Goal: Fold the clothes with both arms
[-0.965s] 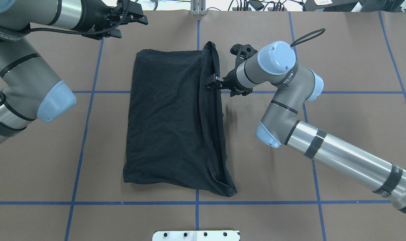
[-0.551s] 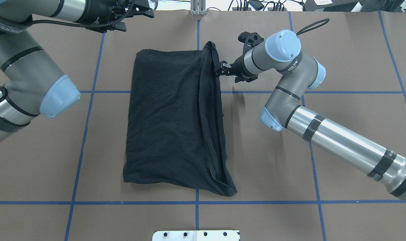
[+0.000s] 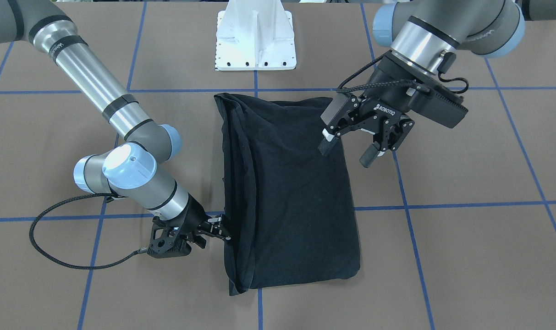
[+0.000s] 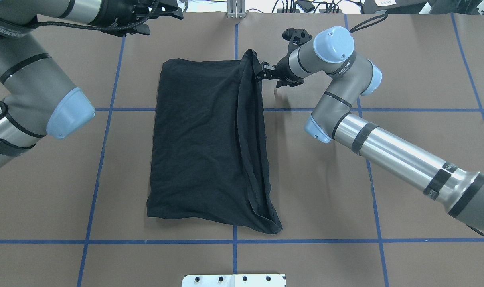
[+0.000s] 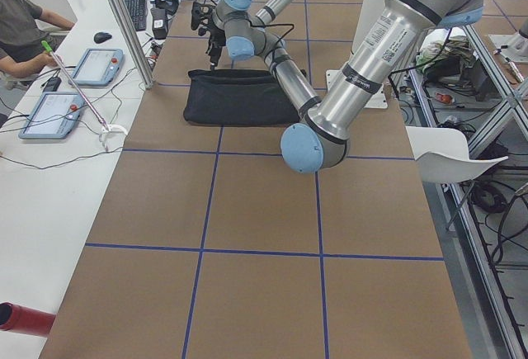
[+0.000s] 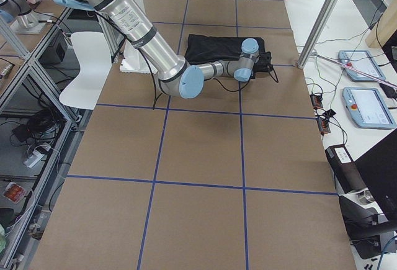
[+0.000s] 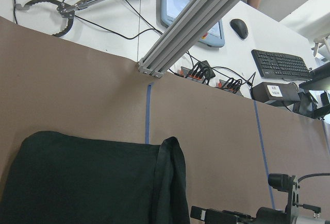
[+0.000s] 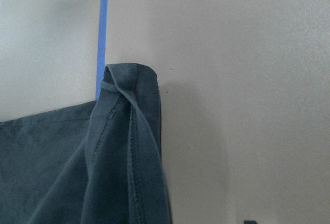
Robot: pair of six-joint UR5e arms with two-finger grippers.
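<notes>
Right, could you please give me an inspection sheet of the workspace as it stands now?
Surface: brown table covering with a blue tape grid, lying flat.
Job's things: black T-shirt folded into a long rectangle, with hems layered along the edge by the right arm; no print shows.
Clutter: nothing seen.
Claws: left claw open, raised clear of the shirt. Right claw low at the shirt's far corner; it is partly open.
Cables: black cable loop hangs off the right wrist; left wrist cable runs close to the claw body.
Surroundings: white pedestal base; side bench with control tablets, keyboard and a seated person.
</notes>
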